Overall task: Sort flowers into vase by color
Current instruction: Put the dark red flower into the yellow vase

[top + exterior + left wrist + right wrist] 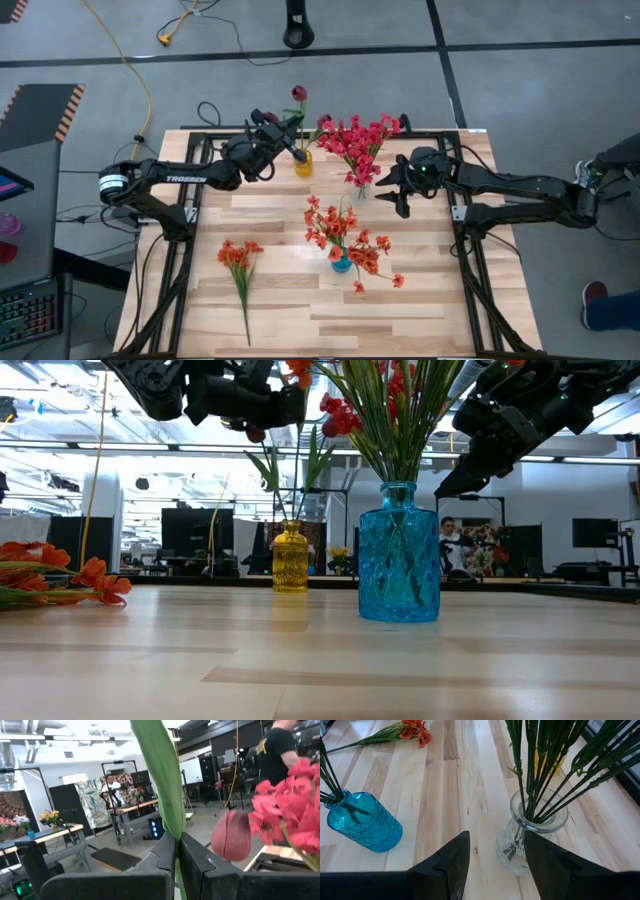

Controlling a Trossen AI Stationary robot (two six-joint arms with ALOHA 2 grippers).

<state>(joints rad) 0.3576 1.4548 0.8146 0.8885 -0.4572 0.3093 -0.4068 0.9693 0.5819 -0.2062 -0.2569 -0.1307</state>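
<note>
One loose orange spray (pixel 238 265) lies at 7 o'clock, stem along 6–12, blooms toward 12. The left gripper (pixel 283 137) pinches the maroon tulip (pixel 298 94) stem over the yellow vase (pixel 303 163). Three vases: yellow, blue vase (pixel 342 263), clear vase (pixel 362 187) half hidden under pink blooms (pixel 358 140). The right gripper (pixel 392 187) is spread open.
</note>
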